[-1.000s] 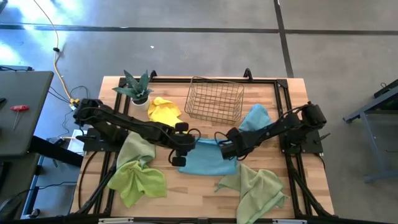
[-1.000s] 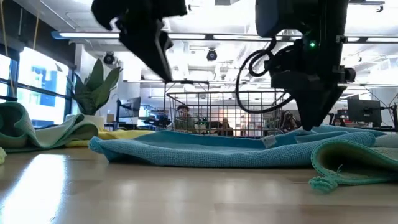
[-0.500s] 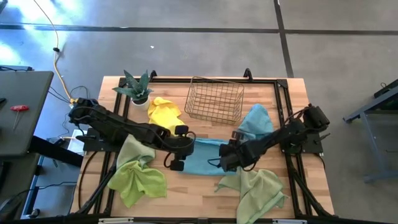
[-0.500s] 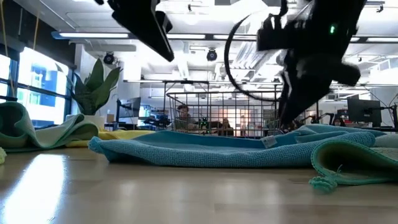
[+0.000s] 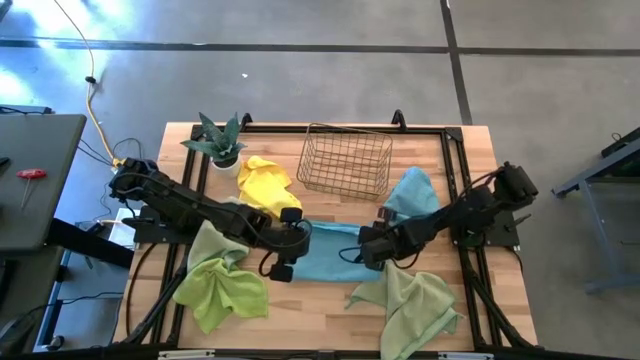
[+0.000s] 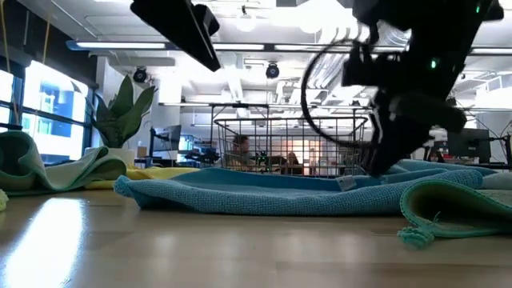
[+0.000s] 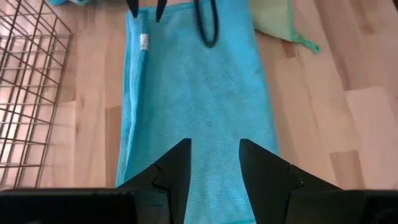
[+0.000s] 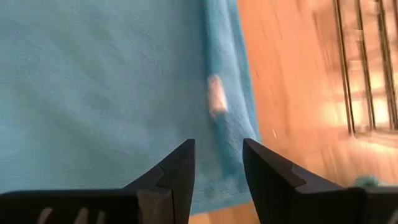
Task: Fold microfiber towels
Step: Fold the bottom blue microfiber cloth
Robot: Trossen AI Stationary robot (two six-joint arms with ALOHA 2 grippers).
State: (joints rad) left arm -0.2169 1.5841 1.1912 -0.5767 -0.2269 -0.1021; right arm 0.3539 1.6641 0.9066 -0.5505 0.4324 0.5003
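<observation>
Blue towel [image 5: 322,254] (right claw [image 5: 366,250] now lower)

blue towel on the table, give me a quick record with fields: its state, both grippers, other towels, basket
blue towel: folded flat at table centre, white tag near one edge
left gripper: open, over one end of the towel, holding nothing
right gripper: open, over the tagged edge at the other end, holding nothing
other towels: yellow towel, lime green towel, sage green towel, all crumpled
wire basket: beyond the towel, nothing seen in it
</observation>
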